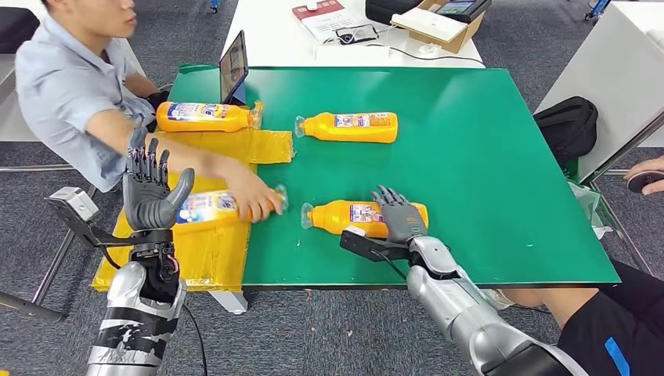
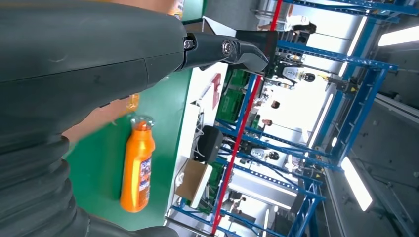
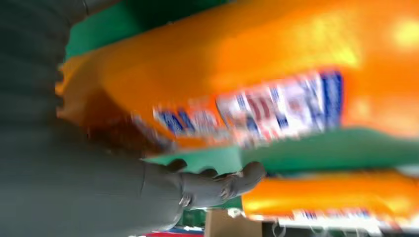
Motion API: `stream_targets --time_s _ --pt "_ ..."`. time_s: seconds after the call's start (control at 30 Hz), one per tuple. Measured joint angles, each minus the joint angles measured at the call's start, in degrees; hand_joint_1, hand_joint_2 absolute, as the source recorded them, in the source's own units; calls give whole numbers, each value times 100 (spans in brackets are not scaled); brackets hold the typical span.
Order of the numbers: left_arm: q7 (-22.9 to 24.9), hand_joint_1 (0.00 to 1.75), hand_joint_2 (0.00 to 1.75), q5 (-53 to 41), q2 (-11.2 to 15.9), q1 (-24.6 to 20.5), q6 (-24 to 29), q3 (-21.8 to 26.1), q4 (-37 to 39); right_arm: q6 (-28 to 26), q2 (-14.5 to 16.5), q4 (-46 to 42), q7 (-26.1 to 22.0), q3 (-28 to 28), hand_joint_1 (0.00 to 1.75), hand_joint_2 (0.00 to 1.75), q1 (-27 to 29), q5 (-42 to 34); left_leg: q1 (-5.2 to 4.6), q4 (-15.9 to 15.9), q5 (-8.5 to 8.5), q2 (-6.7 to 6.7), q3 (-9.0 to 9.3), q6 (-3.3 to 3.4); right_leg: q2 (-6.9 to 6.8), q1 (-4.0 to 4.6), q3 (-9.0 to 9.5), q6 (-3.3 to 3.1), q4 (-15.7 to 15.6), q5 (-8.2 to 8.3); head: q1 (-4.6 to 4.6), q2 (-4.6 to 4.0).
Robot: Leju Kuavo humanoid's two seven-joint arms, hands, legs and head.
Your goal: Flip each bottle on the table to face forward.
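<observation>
Right hand (image 1: pixel 402 219) fingers (image 1: pixel 389 200) spread and draped over the near orange bottle (image 1: pixel 344 215), not yet clamped: wrap them round its body before rolling it label-forward on the table (image 1: pixel 485 172); left hand (image 1: pixel 151 190) raised with fingers apart, empty, beside a person's hand (image 1: pixel 258 200) on another bottle.

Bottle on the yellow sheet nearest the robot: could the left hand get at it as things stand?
Probably not yet. A person's hand grips that bottle near its neck and their forearm reaches over the yellow sheet. The left hand is raised, open, in front of the bottle's base, so only that end looks free.
</observation>
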Motion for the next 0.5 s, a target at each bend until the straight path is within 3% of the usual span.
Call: stream_targets --time_s 0.23,0.4,0.43,0.5 --pt "7 0 175 -103 19 51 10 10 -57 16 -31 331 610 96 0 175 -245 500 0 0 1 -2 3 1 -1 -1 3 0 -1 0 0 0" --pt "3 0 175 -121 24 73 4 17 -71 -23 -79 435 760 138 0 175 -330 630 -1 1 1 -2 3 1 -1 -1 4 1 -1 1 1 0" --pt "3 0 175 -123 24 76 1 18 -72 -21 -87 450 784 143 16 175 -346 653 -1 1 1 -2 3 1 -1 -1 4 1 -1 1 0 0" --pt "0 0 175 -128 24 82 -14 23 -73 42 -106 478 810 152 102 175 -385 676 -1 1 1 -2 3 1 -1 -1 4 1 -1 1 -1 0"
